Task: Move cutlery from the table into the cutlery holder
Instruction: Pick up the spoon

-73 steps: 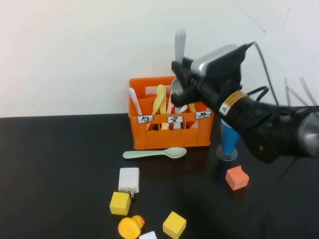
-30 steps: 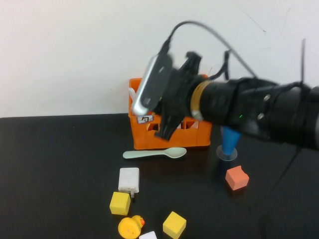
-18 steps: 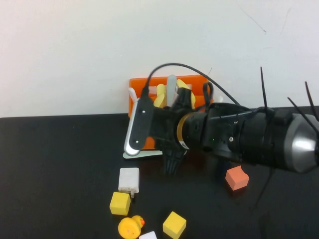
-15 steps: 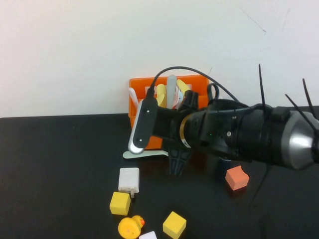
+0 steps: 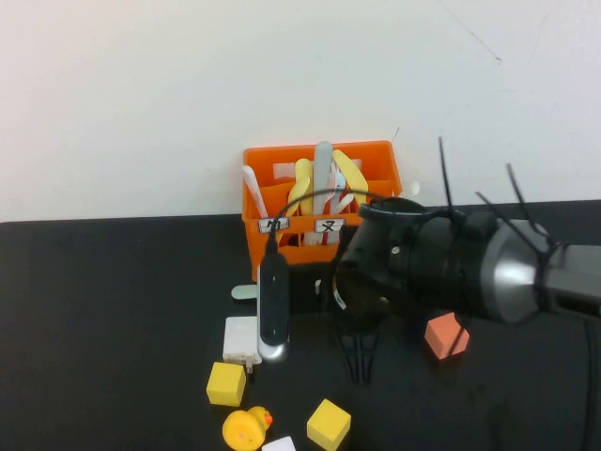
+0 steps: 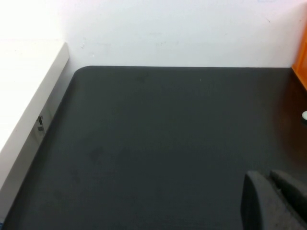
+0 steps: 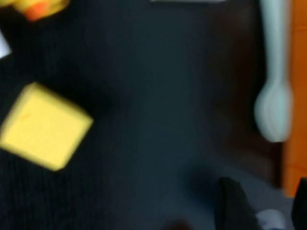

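My left gripper (image 6: 273, 199) sits pressed together over bare black table (image 6: 158, 143), well off to the left. At nine o'clock of my right arm I see the mint spoon (image 5: 245, 292) lying flat, just in front of the orange crate (image 5: 376, 155), where the grey fork (image 5: 324, 162) stands. My right gripper (image 5: 359, 355) hangs spread, empty, fingertips toward six o'clock.

The high view looks down from a raised spot on the robot's side, facing the white wall across the black table (image 5: 113, 310). The left wrist view sits low over bare tabletop. The right wrist view looks closely down, sharing the mint spoon (image 7: 274, 91) and a yellow block (image 7: 43, 127) with the high view.
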